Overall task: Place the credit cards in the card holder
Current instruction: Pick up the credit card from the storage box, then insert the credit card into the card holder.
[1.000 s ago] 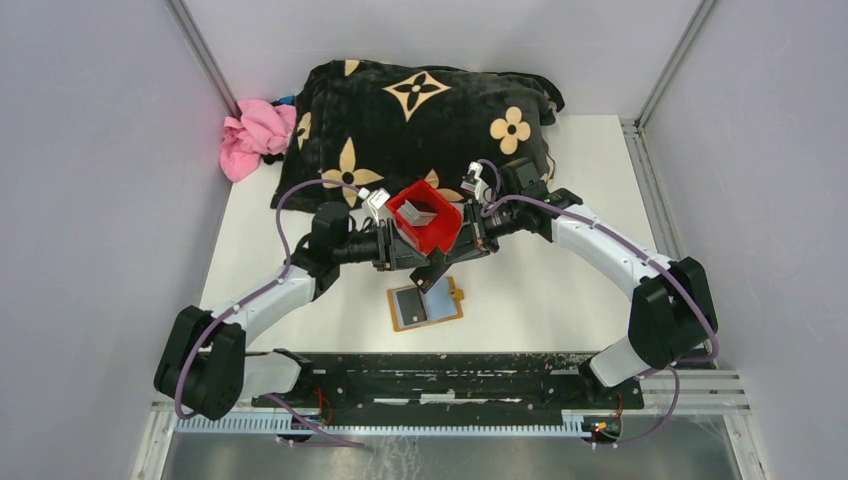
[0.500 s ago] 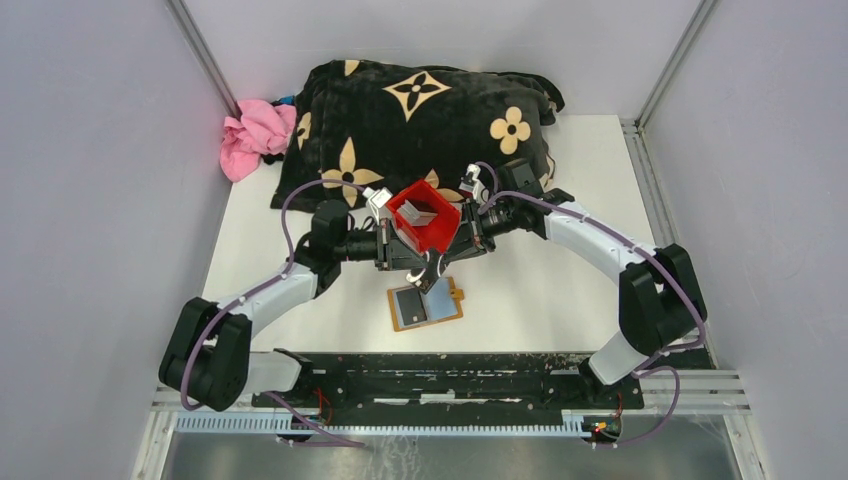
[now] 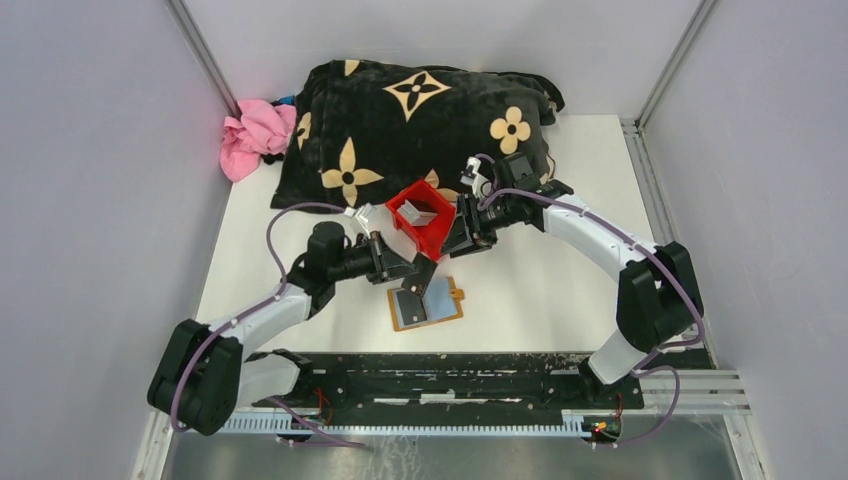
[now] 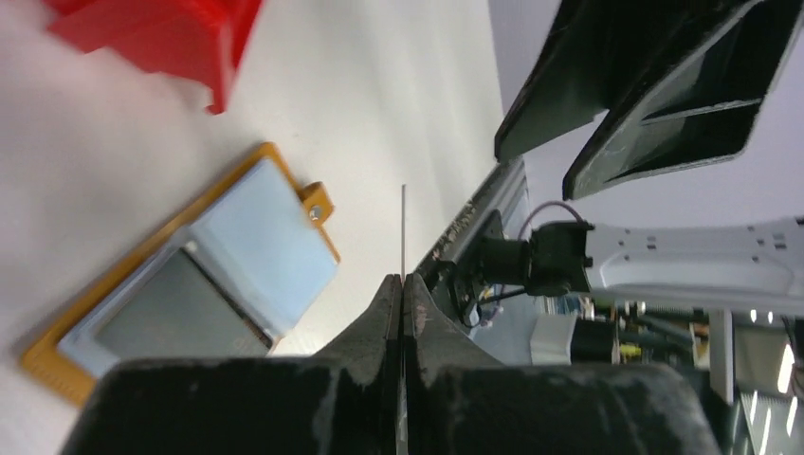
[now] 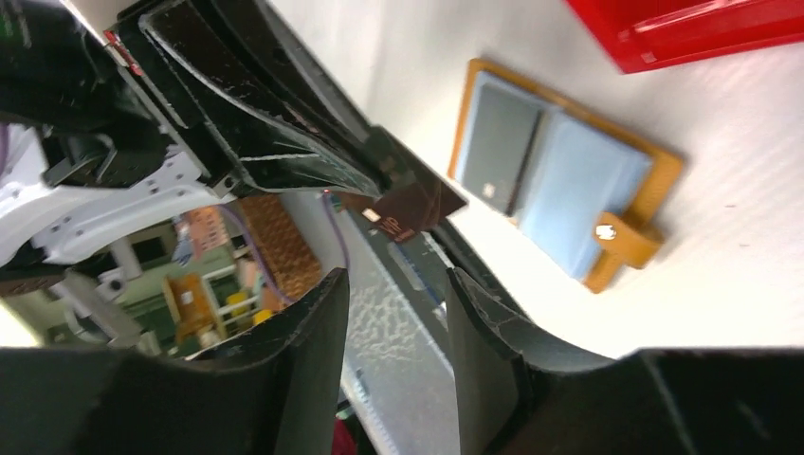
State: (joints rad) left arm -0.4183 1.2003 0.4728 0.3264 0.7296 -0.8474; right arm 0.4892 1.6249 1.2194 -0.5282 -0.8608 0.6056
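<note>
My left gripper is shut on a credit card, which I see edge-on as a thin line rising from the closed fingertips. It hangs just above the card holder. The holder lies open on the table, tan with pale pockets, and a dark card sits in its left pocket. The left wrist view shows the card holder lower left. My right gripper stands open and empty beside the red bin. Its wrist view shows the gripper facing the held card. Another grey card rests in the bin.
A black blanket with tan flowers covers the back of the table, right behind the bin. A pink cloth lies at the back left. Grey walls close both sides, and the black rail of the arm bases runs along the near edge.
The left gripper shut on the card that the right gripper was holding. The right gripper then opened and drew back. The left arm now holds the card above the card holder.
</note>
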